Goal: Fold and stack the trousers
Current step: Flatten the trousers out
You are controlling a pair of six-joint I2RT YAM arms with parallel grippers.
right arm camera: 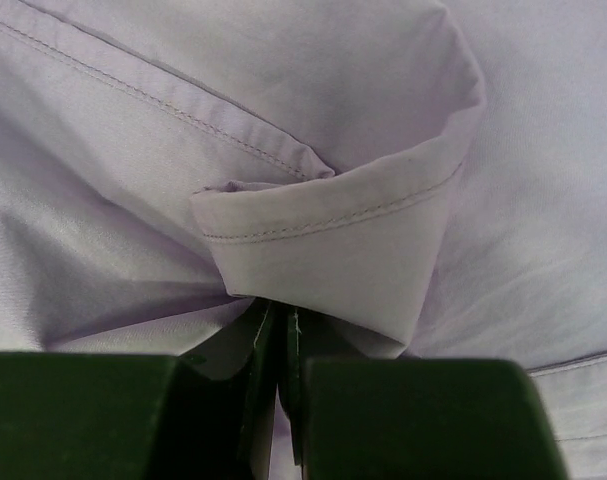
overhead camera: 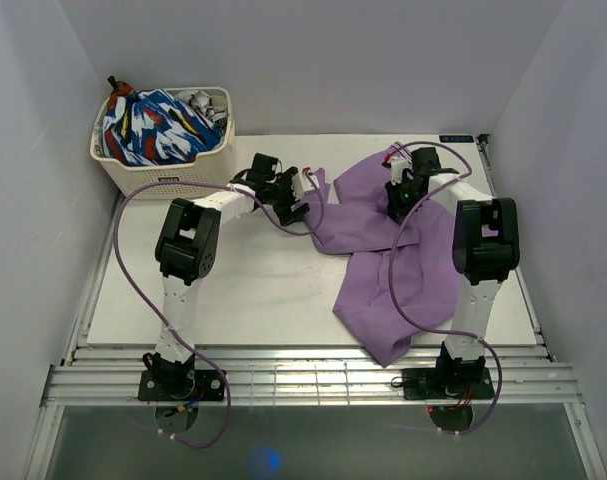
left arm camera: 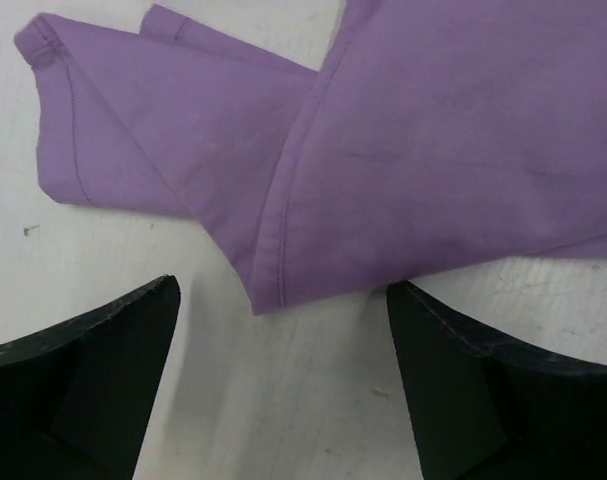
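Observation:
Purple trousers [overhead camera: 388, 255] lie crumpled across the right half of the white table, one part reaching over the front edge. My left gripper [overhead camera: 291, 197] is open and empty just left of the cloth's left edge; in the left wrist view a hemmed corner of the trousers [left arm camera: 383, 170] lies on the table ahead of my open fingers [left arm camera: 93, 370]. My right gripper [overhead camera: 401, 195] is shut on a folded hem of the trousers [right arm camera: 343, 240] near their far edge; in the right wrist view the cloth fills the frame and is pinched between the fingers [right arm camera: 283, 350].
A white laundry basket [overhead camera: 143, 172] with patterned clothes [overhead camera: 158, 128] stands at the back left. White walls close in the left, right and back. Metal rails [overhead camera: 303, 378] run along the front edge. Purple cables loop from both arms.

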